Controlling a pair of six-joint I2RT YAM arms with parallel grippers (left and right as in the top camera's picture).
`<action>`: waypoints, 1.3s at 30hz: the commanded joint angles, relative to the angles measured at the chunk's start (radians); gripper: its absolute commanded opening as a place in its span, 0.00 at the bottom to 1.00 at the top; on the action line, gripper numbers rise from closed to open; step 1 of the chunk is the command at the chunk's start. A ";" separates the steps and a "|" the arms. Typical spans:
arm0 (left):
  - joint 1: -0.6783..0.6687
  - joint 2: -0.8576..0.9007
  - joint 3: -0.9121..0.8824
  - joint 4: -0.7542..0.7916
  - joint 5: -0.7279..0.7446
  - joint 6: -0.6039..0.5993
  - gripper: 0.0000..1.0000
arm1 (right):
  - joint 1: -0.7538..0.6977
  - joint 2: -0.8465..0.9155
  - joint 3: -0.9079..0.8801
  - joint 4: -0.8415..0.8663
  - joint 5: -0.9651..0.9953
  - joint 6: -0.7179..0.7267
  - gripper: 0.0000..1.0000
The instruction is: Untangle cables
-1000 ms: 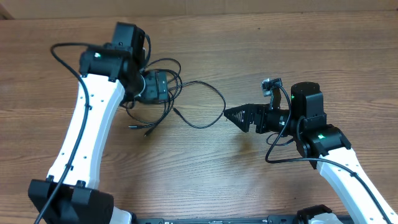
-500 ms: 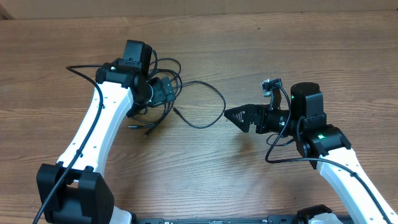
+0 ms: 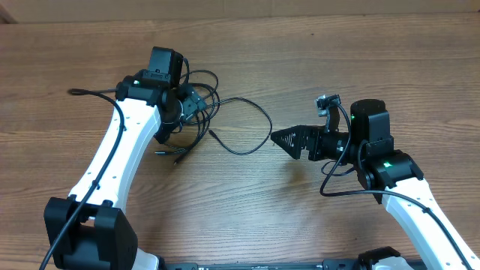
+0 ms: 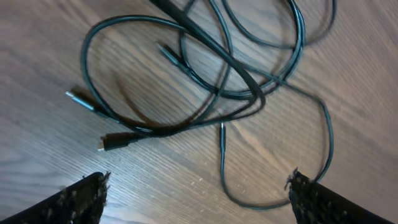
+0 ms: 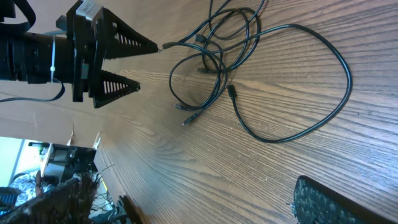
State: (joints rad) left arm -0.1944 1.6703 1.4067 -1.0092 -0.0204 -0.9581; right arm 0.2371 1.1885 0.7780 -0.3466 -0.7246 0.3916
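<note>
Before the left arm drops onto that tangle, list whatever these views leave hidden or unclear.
1. Overhead: the left arm's wrist covers part of the cables, hiding the crossings under it.
2. Left wrist: loops run off the top edge, and blur leaves unclear which strand lies on top.
3. Right wrist: the top edge cuts the tangle's far side; the plug ends are too small to identify.

Left hand [image 4: 199,191], right hand [image 3: 281,139] wide open

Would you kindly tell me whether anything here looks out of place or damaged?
Only the cables: they lie in a tangle of crossed loops below the open left gripper, one long loop straying toward the right gripper. No damage shows.
</note>
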 commanded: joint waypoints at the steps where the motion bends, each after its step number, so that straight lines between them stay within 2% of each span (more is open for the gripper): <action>1: -0.002 0.008 -0.006 0.001 -0.073 -0.188 0.94 | -0.003 0.000 0.007 0.000 0.010 -0.003 1.00; 5: -0.002 0.032 -0.006 0.005 -0.098 -0.210 0.93 | -0.003 0.000 0.007 -0.001 0.018 -0.003 1.00; 9: -0.002 0.084 -0.006 0.035 -0.105 -0.211 0.82 | -0.003 0.000 0.007 -0.003 0.018 -0.003 1.00; 14: -0.002 0.169 -0.006 0.089 -0.099 -0.217 0.77 | -0.003 0.000 0.007 -0.008 0.018 -0.003 1.00; 18: -0.002 0.208 -0.006 0.102 -0.053 -0.217 0.44 | -0.003 0.000 0.007 -0.008 0.018 -0.003 1.00; 20: -0.002 0.205 -0.006 0.097 -0.019 -0.216 0.22 | -0.003 0.000 0.007 -0.008 0.018 -0.003 1.00; 22: -0.002 0.203 -0.005 0.097 0.005 -0.206 0.04 | -0.003 0.000 0.007 -0.008 0.018 -0.003 1.00; 30: 0.000 0.170 0.003 0.067 0.092 -0.113 0.04 | -0.003 0.000 0.007 -0.008 0.037 -0.004 1.00; 36: 0.000 0.090 0.035 0.055 0.028 -0.074 0.06 | -0.003 0.000 0.007 -0.008 0.055 -0.005 1.00; 37: 0.000 0.076 0.042 0.062 0.010 -0.074 0.21 | -0.003 0.000 0.007 -0.008 0.055 -0.005 1.00; 38: 0.000 0.062 0.053 0.076 0.005 -0.074 0.52 | -0.003 0.000 0.007 -0.008 0.055 -0.005 1.00; 39: 0.000 0.057 0.062 0.085 0.001 -0.074 0.72 | -0.003 0.000 0.007 -0.008 0.055 -0.005 1.00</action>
State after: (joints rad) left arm -0.1944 1.7908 1.4139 -0.9485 0.0277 -1.0512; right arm 0.2371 1.1885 0.7780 -0.3580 -0.6865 0.3912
